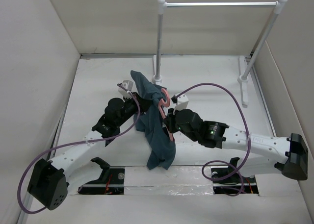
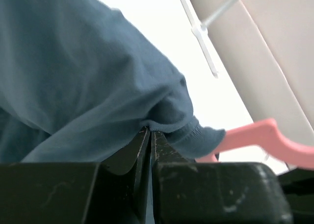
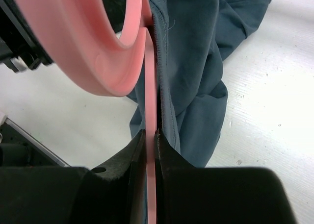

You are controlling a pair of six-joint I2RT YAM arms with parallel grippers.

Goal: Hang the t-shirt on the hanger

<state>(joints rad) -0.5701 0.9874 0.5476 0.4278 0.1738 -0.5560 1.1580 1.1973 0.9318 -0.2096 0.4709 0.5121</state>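
Pinch of cloth first, on the left: left gripper (image 2: pixel 149 134) closed flat on a hemmed edge of the t-shirt (image 1: pixel 156 131), no gap between the jaws in the left wrist view, a cuff-like fold bulging just past the tips. Holds that edge up above the table (image 1: pixel 211 77), near the middle of the work area. From there, a long dark strip running toward the near edge, long axis roughly front to back, lower end between the two arm bases; cannot tell whether resting or hanging free.

Just right of the upper bunch, the hanger (image 1: pixel 166 99): pink hook showing above the cloth from overhead, and in the left wrist view a pink arm coming out from behind the cuff, touching it or very nearly. Further right, right gripper (image 3: pixel 149 133) clamped narrow on a thin bar of the hanger, seen edge-on, with a seam of the t-shirt lying right against that bar on its right side. Cannot tell whether any cloth sits inside that grip. Behind, well apart, a metal rail (image 1: pixel 221 4) on white posts.

Probably mid-step: one end of the hanger partly under the fabric, the rest not yet dressed. Next move likely turns on the hanger arm lying just right of the left jaws. Calls for drawing the held edge across and over it, left arm working the cloth, right arm only steadying the frame
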